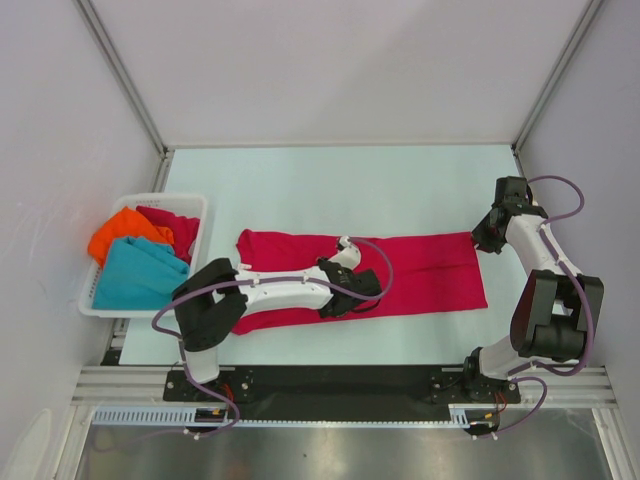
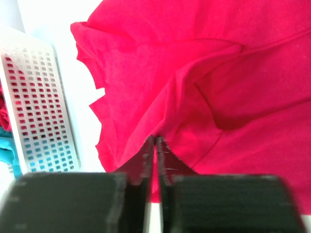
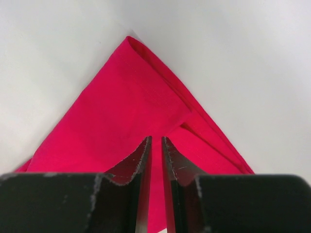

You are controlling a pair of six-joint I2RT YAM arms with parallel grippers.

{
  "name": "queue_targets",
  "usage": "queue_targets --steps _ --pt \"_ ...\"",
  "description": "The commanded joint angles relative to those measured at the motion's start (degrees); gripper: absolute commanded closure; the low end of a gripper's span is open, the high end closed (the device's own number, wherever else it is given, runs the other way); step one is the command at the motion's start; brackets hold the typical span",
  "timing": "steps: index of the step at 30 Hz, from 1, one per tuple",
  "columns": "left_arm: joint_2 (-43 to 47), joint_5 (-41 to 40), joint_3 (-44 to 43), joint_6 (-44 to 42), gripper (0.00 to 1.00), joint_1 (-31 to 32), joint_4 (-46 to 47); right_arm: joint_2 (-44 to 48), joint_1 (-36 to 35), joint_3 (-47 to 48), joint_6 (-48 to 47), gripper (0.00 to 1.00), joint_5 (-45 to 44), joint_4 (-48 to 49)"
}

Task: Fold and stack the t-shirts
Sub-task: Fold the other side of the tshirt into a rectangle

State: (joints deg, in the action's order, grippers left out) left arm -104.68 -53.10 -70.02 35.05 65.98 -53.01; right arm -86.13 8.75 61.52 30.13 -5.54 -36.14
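A: Left gripper [image 2: 155,139], state?
B: Fingers pressed together, pinching a raised fold of the crimson t-shirt [image 1: 430,270]. The rest of the cloth spreads ahead of the tips and to both sides, flat on the table [image 1: 330,190].
A: Right gripper [image 3: 156,138]?
B: Nearly together, only a thin slit with red cloth in it. It's clamped on the same shirt, at the end away from the left gripper. A folded corner points away just ahead of its tips.
A: Containers?
B: White slotted basket [image 1: 165,197], off to the left gripper's left, near the shirt but not touching. It holds the orange t-shirt [image 1: 118,235], teal t-shirt [image 1: 140,275] and second crimson t-shirt [image 1: 175,225], all bunched.
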Motion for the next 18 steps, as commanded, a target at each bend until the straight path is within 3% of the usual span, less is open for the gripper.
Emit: queue_targets --steps 1,4,7,14,18 --pt "0.8 0.4 -2.1 3.8 0.70 0.5 -3.1 1.7 -0.1 0.4 -0.5 0.81 0.1 0.2" --pt "1.1 0.4 -2.0 5.0 0.51 0.6 -3.5 1.9 -0.1 0.4 -0.6 0.81 -0.2 0.1" --pt "2.4 -0.1 -1.9 5.5 0.42 0.6 -3.6 1.9 -0.1 0.4 -0.4 0.80 -0.2 0.0" --pt "0.7 -1.0 -3.3 5.7 0.39 0.4 -3.4 1.8 -0.1 0.8 -0.3 0.80 -0.7 -0.3" --pt "0.8 3.7 -1.5 7.7 0.38 -2.1 -0.3 0.9 -0.1 1.2 -0.2 0.80 -0.6 -0.1"
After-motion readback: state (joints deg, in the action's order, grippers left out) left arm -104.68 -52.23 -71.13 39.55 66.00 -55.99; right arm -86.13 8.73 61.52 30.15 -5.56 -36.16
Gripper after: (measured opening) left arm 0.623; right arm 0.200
